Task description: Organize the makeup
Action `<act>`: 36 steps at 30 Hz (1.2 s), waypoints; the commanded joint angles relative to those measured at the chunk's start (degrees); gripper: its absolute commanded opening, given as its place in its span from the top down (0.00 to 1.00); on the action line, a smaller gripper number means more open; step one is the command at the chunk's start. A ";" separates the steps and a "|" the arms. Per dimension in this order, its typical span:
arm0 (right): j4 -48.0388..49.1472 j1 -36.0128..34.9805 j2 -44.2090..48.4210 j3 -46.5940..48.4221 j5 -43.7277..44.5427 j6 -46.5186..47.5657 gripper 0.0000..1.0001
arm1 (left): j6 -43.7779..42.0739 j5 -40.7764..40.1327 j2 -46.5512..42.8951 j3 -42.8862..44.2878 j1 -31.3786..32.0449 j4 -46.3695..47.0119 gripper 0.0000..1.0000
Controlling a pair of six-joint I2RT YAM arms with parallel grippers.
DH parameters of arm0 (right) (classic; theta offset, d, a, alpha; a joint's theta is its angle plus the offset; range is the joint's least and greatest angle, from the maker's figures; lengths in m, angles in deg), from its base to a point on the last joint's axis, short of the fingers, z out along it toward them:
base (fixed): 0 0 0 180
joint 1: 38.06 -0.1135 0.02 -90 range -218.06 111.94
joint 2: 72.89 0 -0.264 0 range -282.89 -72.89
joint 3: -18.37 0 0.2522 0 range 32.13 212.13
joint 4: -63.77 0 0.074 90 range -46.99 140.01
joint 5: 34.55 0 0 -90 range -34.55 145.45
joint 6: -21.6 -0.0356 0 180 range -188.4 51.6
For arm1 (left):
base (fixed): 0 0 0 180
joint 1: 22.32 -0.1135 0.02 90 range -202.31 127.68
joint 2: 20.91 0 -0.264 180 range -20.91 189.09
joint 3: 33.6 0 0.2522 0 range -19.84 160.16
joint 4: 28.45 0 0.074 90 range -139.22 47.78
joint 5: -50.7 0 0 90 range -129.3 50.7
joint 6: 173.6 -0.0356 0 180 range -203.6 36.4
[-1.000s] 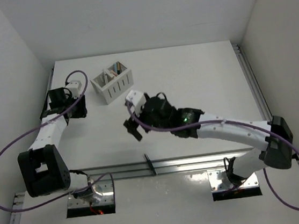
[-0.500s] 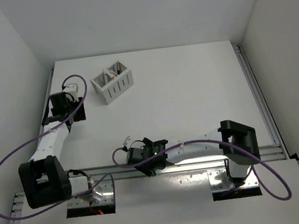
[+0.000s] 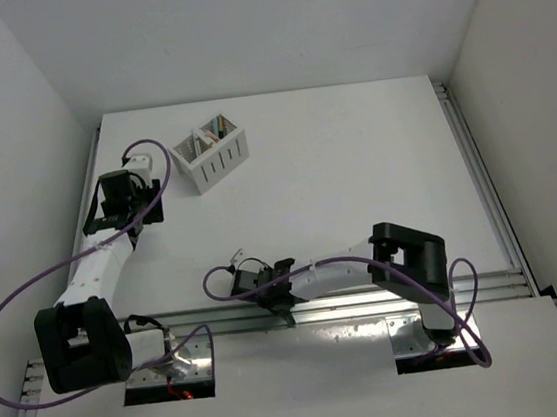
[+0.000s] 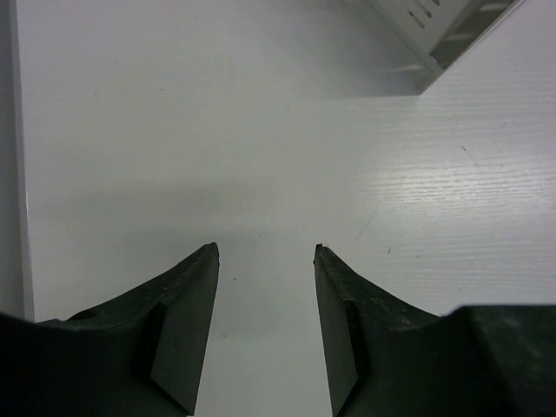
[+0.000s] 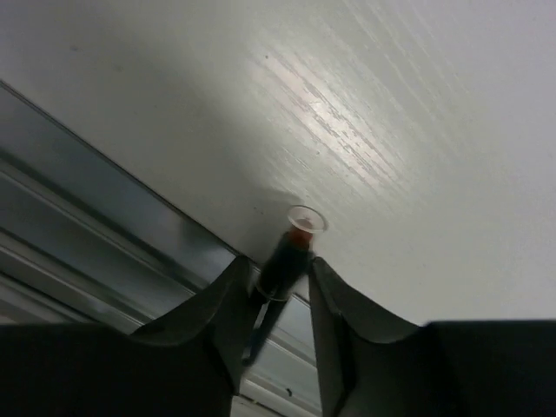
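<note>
A black makeup stick point(image 5: 295, 236) with a clear cap and a red tip lies at the table's near edge, half over the metal rail. My right gripper point(image 5: 277, 261) is closing on it, a finger on each side. In the top view the right gripper point(image 3: 281, 304) covers most of that stick. Several more makeup sticks point(image 3: 211, 131) stand in the white slotted box point(image 3: 215, 160) at the back left. My left gripper point(image 4: 265, 249) is open with nothing between its fingers, hovering over bare table left of the box point(image 4: 443, 35). In the top view the left gripper point(image 3: 149, 205) is near the table's left edge.
An aluminium rail point(image 3: 390, 301) runs along the table's near edge, and it fills the lower left of the right wrist view point(image 5: 104, 200). White walls close the table in on the left, back and right. The right arm's purple cable point(image 3: 216, 276) loops beside the wrist.
My right arm has swung from the middle of the table back to the near edge, and its jaws are closing from wide open onto the black stick. The left arm has shifted only slightly.
</note>
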 commanded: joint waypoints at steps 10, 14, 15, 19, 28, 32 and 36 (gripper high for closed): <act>1.84 1.59 6.88 -0.25 -1.56 1.87 1.00 | -0.80 -1.63 -1.90 -0.86 0.35 1.61 0.46; 5.60 4.04 13.56 5.10 -5.50 11.61 1.00 | -1.33 -1.63 -1.37 -0.86 0.35 1.61 0.46; 7.01 6.23 16.01 6.16 -7.86 13.90 1.00 | -1.33 -0.76 -1.37 -0.86 0.35 1.61 0.46; 32.20 16.24 19.73 6.61 -14.30 18.74 1.00 | -1.33 0.56 -1.37 -1.39 -1.93 1.61 0.46; 80.40 28.83 -8.99 25.22 -17.03 27.64 1.00 | -1.94 2.67 -0.23 -1.92 -6.14 1.09 0.46; 80.24 31.82 -22.87 49.02 -17.02 26.75 1.00 | -2.56 1.45 1.61 -1.30 -7.38 0.56 0.46; 71.71 34.72 -36.77 69.26 -18.17 27.89 1.00 | -3.26 0.56 3.81 -0.08 -7.90 -0.06 0.46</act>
